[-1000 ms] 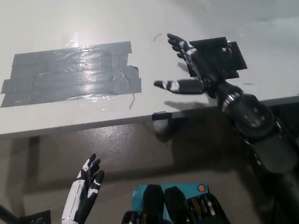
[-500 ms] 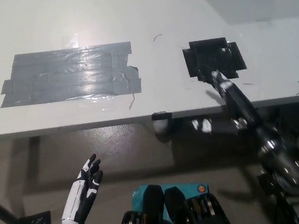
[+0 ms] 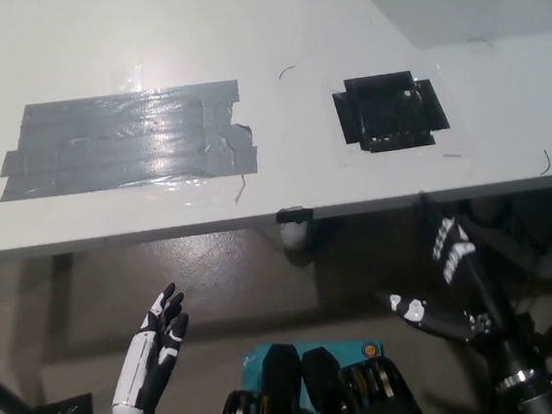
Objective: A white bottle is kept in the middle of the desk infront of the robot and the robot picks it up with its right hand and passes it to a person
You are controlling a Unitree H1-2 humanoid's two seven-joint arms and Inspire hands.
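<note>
No white bottle shows anywhere on the surface; only grey tape and a black tape square. The right hand hangs below the edge at five o'clock, fingers spread, empty. The left hand rests open at seven o'clock.

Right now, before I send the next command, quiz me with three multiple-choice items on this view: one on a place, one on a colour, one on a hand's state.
1. Where is the right hand?
A. over the black patch
B. below the desk's near edge
C. on the grey tape

2. What colour is the square patch on the desk?
A. black
B. red
C. yellow

3. What state is the left hand in?
A. shut on a bottle
B. shut on nothing
C. open, holding nothing

Key: 1 B, it shows against the floor. 2 A, a dark square right of the grey tape. 3 C, fingers apart, low left.
</note>
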